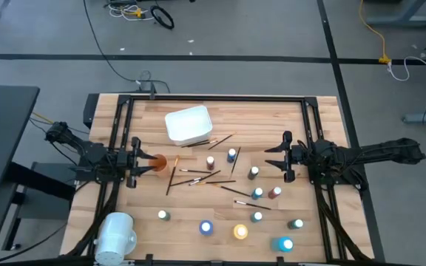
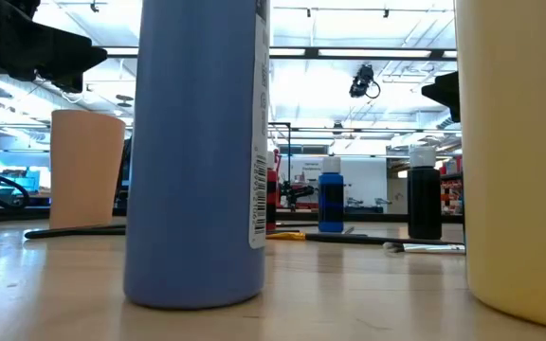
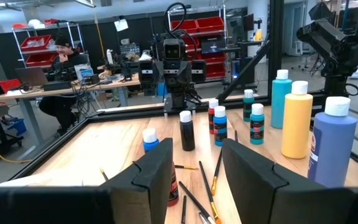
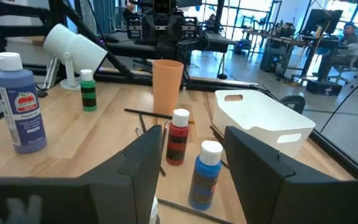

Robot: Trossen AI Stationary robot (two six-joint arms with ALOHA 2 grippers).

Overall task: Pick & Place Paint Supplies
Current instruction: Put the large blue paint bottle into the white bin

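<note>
A: High view: left gripper at left edge of the table, fingers apart, holding nothing, just beside an orange cup. Right gripper at right edge, fingers apart, also holding nothing.

B: Bottles scattered mid-table toward the near edge; eleven white caps counted from above. Brushes lying flat in a loose scatter between the grippers, near the white tub; about eight, exact count unclear.

A: From above and in the right wrist view: white cylinder at near left corner, tilted on a stand.

B: Low view: only a blue bottle and a yellow bottle close up, cup behind at left, small blue and black bottles farther back.

A: Left wrist view: a seated person at a desk beyond the far edge, red bins on shelves. Right wrist view: a red bottle and a blue one just ahead of the fingers, tub beyond.

B: Surface: pale wood planks, dark frame around. Grey floor, cables.
</note>
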